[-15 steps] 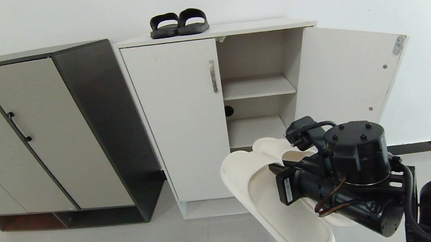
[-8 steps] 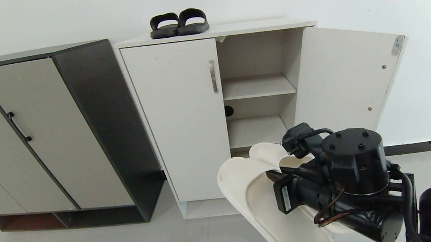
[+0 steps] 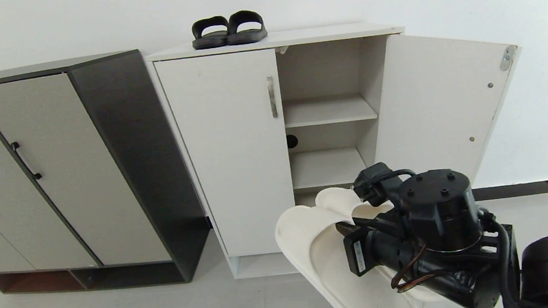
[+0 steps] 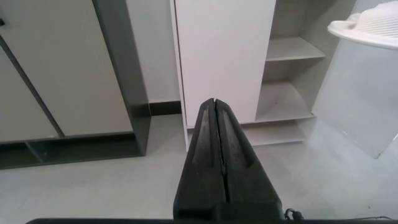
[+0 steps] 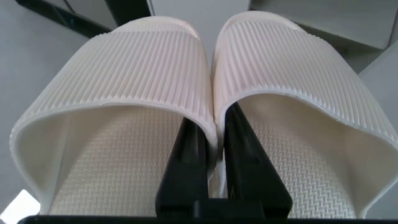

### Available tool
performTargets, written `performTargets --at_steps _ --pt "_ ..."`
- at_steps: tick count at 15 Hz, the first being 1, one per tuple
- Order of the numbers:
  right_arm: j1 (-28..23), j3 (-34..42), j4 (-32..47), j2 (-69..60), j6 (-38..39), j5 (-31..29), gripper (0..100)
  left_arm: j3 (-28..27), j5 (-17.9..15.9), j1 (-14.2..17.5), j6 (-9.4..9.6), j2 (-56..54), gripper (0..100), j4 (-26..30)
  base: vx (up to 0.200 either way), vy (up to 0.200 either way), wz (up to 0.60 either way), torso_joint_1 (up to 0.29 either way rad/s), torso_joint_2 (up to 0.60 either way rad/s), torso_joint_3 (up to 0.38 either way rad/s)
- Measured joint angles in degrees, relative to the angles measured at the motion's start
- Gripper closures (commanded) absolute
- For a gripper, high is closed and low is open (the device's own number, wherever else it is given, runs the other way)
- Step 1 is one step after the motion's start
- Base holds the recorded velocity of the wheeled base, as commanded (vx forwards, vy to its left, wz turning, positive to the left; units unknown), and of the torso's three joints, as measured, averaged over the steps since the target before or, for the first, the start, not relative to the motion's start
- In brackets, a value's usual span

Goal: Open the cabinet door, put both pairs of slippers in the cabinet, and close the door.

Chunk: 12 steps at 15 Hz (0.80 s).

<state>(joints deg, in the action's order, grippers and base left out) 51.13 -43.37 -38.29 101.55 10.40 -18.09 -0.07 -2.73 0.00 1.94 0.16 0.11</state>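
1. Your right hand (image 5: 216,121) pinches the white slippers (image 3: 311,242) by their two adjoining inner walls, with one finger inside each slipper. That lets both travel as one pair in a single grip.
2. The pair hangs in the air just in front of the white cabinet (image 3: 323,34), low before its open half, with the toes pointing toward the opening. From this I judge you are carrying the first pair in, and the door-opening step is done.
3. The cabinet's open door (image 3: 441,104) is swung wide to the cabinet's right, which leaves the way in free. The closed door (image 3: 227,153) covers the cabinet's other half.
4. Inside the cabinet, the lower shelf (image 3: 327,166) lies closest to the slippers' height, with the upper shelf (image 3: 327,110) above it. The lower one looks like the shorter path.
5. The black slippers (image 3: 228,29) rest side by side on top of the cabinet, above the closed door. They are the pair left to fetch.
6. Your left hand (image 4: 215,107) has its fingers pressed together on nothing. It sits low, out in front of the cabinet's closed door, probably parked out of the right arm's way.
7. The grip holds only thin walls, and the long soles trail under the wrist. Keep the pair level going in, since a tilt could let one slip.
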Motion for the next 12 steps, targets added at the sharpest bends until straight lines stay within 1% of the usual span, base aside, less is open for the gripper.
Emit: performTargets --at_steps 2,3,5,7,8,9,11,12 --pt "0.2 -2.4 1.8 2.2 4.3 -0.2 100 0.0 0.0 -0.1 -0.09 -0.1 100 0.1 0.0 -0.2 0.0 0.005 0.0 0.002" --pt "0.1 -4.8 4.3 3.9 7.0 -1.0 100 0.0 0.0 0.0 -0.09 -0.2 100 0.0 0.0 -0.2 0.0 0.002 0.0 -0.002" --pt "0.2 -10.7 8.3 7.9 11.8 -4.8 100 0.0 0.0 0.0 -0.2 -0.2 100 0.1 0.0 0.0 0.0 0.0 0.0 0.0" --pt "0.3 -15.9 9.6 12.7 14.2 -10.8 100 0.0 0.0 0.0 -0.27 -0.2 100 0.0 0.0 0.0 0.0 0.0 0.0 0.0" --pt "0.6 -17.4 9.3 14.5 14.4 -12.7 100 0.0 0.0 0.0 -0.27 -0.2 100 0.0 0.0 0.0 0.0 0.0 0.0 0.0" --pt "0.9 -18.5 7.2 16.6 14.1 -14.4 100 0.0 0.0 0.0 -0.22 -0.2 100 0.0 0.0 0.0 0.0 0.0 0.0 0.0" --pt "0.5 -18.9 1.7 19.5 11.7 -16.7 100 0.0 0.0 0.0 -0.16 -0.2 100 0.1 0.0 0.0 0.0 0.0 0.0 0.0" --pt "0.6 -18.5 -2.1 20.5 9.2 -17.4 100 0.0 0.0 0.0 -0.13 -0.2 100 0.1 0.0 0.0 0.0 0.0 0.0 0.0"
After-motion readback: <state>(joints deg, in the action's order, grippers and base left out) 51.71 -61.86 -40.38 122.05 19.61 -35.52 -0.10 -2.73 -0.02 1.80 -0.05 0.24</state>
